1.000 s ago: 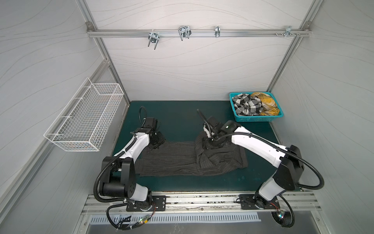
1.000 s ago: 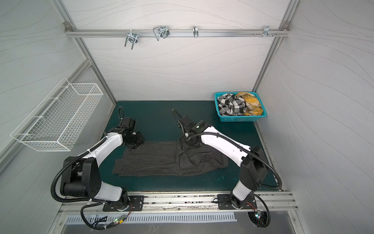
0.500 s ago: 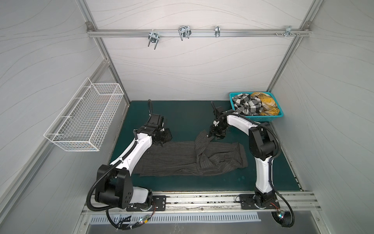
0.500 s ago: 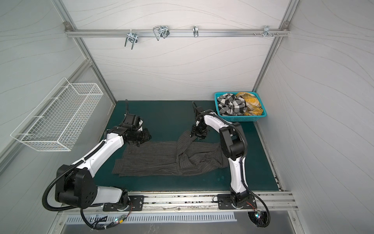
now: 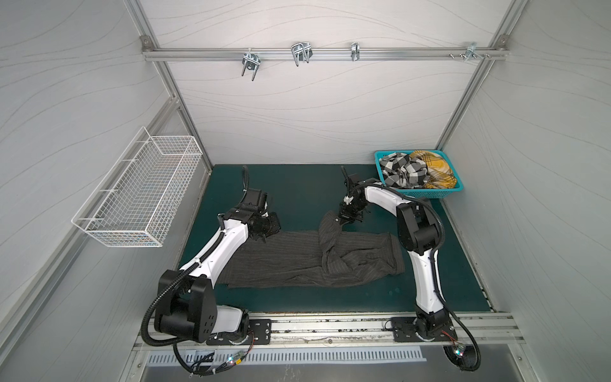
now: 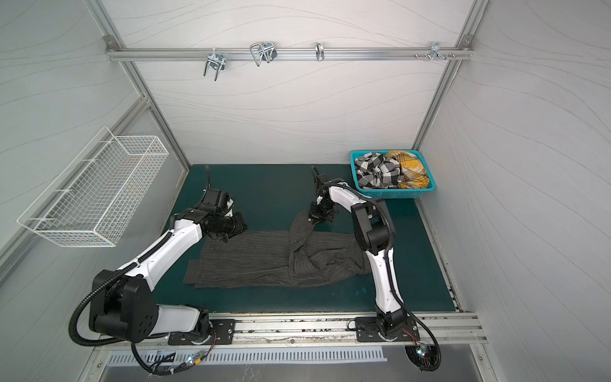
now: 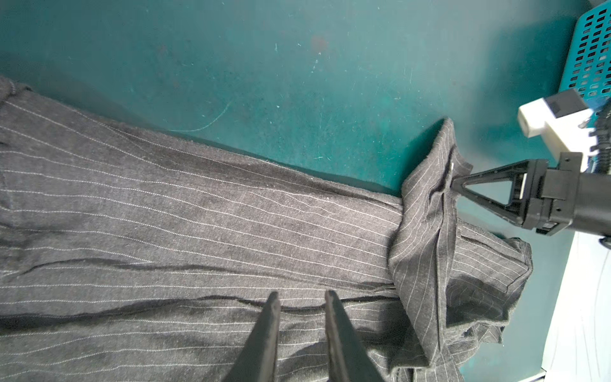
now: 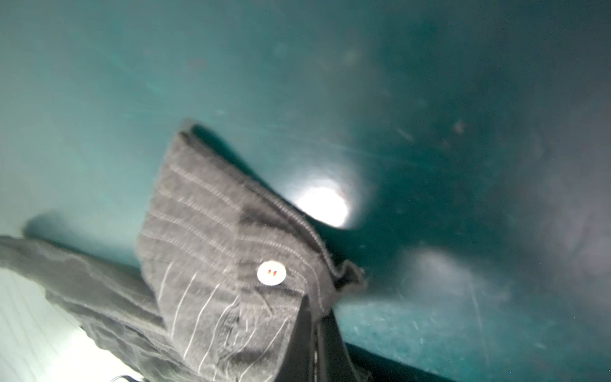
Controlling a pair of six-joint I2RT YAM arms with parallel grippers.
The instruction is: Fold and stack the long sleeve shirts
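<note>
Three shirts show: the checked shirt (image 5: 401, 172) and yellow shirt (image 5: 436, 168) lie bunched in the basket (image 5: 420, 193), each partly hiding the other; the grey shirt (image 5: 297, 261) is spread on the mat (image 5: 297, 185) apart from the basket, one end hidden under the left arm (image 5: 224, 244). Near the basket, the right gripper (image 7: 454, 185) is pinched tight on the cuff (image 7: 443, 158) beside a button (image 8: 271, 273), its wrist view blurred. Farthest from the basket, the left gripper (image 7: 302, 294) hovers over grey cloth, fingers narrowly apart, empty.

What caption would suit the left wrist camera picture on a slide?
Right gripper pinches the cuff of the grey pinstriped shirt; left gripper open over the cloth.
</note>
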